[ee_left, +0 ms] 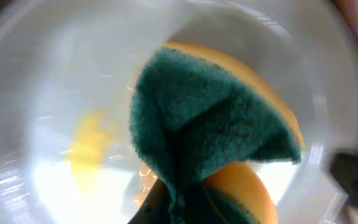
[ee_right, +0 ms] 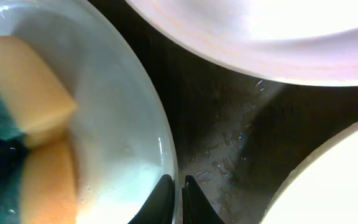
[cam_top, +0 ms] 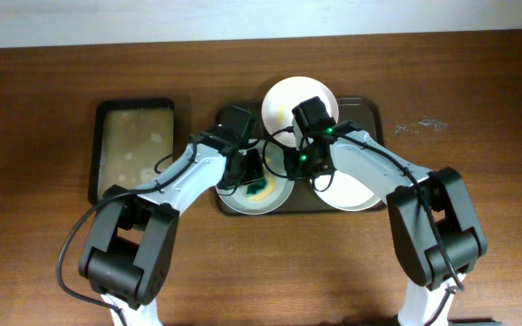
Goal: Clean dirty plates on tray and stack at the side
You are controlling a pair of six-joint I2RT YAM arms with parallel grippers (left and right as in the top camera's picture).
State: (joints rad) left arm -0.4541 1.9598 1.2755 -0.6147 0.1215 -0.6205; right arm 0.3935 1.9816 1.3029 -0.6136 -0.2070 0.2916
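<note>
Three white plates lie on the dark tray (cam_top: 370,113): one at the back (cam_top: 288,98), one at the front right (cam_top: 350,192) and one at the front left (cam_top: 261,201). My left gripper (cam_top: 254,174) is shut on a folded green and orange sponge (ee_left: 216,124) pressed into the front left plate (ee_left: 55,93), beside a yellow smear (ee_left: 89,146). My right gripper (ee_right: 177,186) is shut on that plate's rim (ee_right: 160,124), one finger inside and one outside. The sponge also shows in the right wrist view (ee_right: 23,106).
A smaller black-rimmed basin (cam_top: 136,149) with a tan inside stands left of the tray on the wooden table (cam_top: 43,109). The wet tray floor (ee_right: 229,137) shows between the plates. The other two plates (ee_right: 278,37) (ee_right: 334,180) lie close by.
</note>
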